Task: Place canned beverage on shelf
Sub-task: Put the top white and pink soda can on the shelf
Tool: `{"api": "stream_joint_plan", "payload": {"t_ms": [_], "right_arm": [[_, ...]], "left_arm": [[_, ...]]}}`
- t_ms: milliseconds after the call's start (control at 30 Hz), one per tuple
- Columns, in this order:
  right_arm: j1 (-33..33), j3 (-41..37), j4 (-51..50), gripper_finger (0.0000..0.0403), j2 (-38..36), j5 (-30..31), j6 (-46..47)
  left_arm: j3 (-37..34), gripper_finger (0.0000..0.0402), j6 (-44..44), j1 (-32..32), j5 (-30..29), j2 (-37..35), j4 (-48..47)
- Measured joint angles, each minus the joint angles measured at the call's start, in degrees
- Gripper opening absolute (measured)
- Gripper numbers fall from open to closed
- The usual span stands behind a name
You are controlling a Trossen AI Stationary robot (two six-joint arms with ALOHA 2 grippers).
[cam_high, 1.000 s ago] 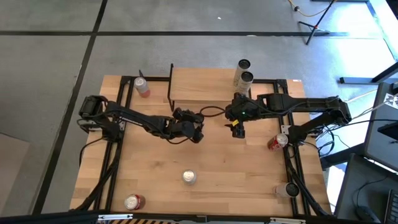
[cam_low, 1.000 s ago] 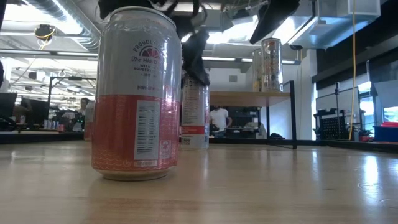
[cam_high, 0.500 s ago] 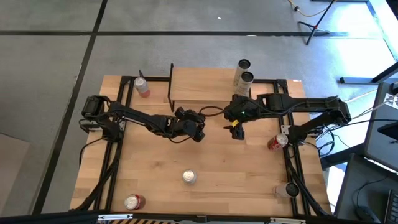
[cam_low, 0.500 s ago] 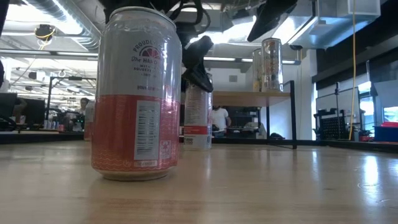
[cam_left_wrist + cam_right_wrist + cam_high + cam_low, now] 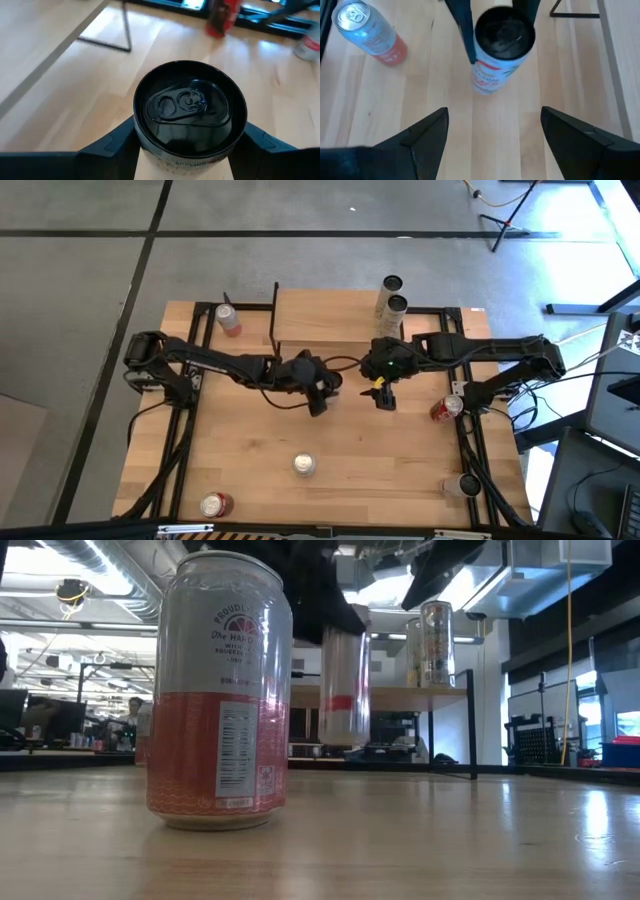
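Gripping, high view: the left hand (image 5: pixel 318 383) sits near the middle of the surface (image 5: pixel 250 460), just in front of the shelf (image 5: pixel 325 318), closed around a can; two cans (image 5: pixel 391 300) already stand at the shelf's right end.
Low view: the held can (image 5: pixel 344 688) hangs clear of the surface, about level with the shelf board, likely lifted to clear its edge.
Left wrist view: fingers (image 5: pixel 112 142) clamp the can's (image 5: pixel 190 105) sides, keeping it upright.
Right wrist view: the right hand (image 5: pixel 492 137) hovers nearby, fingers spread and empty, apparently waiting.
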Motion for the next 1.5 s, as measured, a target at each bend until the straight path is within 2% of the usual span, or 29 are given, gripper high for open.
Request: {"api": "stream_joint_plan", "payload": {"t_ms": [200, 367, 567, 967, 1133, 1233, 1367, 1500], "right_arm": [[0.0, -5.3, 8.6, 0.0307, -0.9, -2.7, -0.9], [0.0, -11.7, 18.2, 0.0307, -0.9, -6.4, 1.3], [0.0, -16.4, 25.0, 0.0307, -0.9, -6.1, 3.2], [0.0, -16.7, 25.3, 0.0307, -0.9, -5.4, 4.8], [0.0, -16.7, 25.6, 0.0307, -0.9, -5.9, 5.1], [0.0, -16.7, 26.0, 0.0308, -0.9, -5.9, 5.1], [0.0, -16.7, 27.2, 0.0308, -0.9, -5.9, 4.7], [0.0, -16.7, 29.4, 0.0308, -0.3, -5.4, 3.3]], "left_arm": [[-0.2, 0.0209, 8.6, 1.7, 10.0, 1.4, 1.7], [-0.4, 0.0209, 13.2, 1.3, 11.7, 3.6, 1.6], [-0.3, 0.0214, 16.6, 1.1, 14.2, 5.5, 2.1], [-0.3, 0.0311, 16.8, 0.7, 10.6, 5.1, 2.5], [-0.2, 0.0319, 17.9, 0.4, 6.6, 2.1, 1.5], [-0.2, 0.0319, 16.9, 0.2, 6.6, -0.7, 0.9], [-0.1, 0.0320, 12.9, -0.5, 6.8, -5.5, -1.3], [-0.1, 0.0320, 4.1, -1.7, 6.3, -9.9, -10.7]]}}
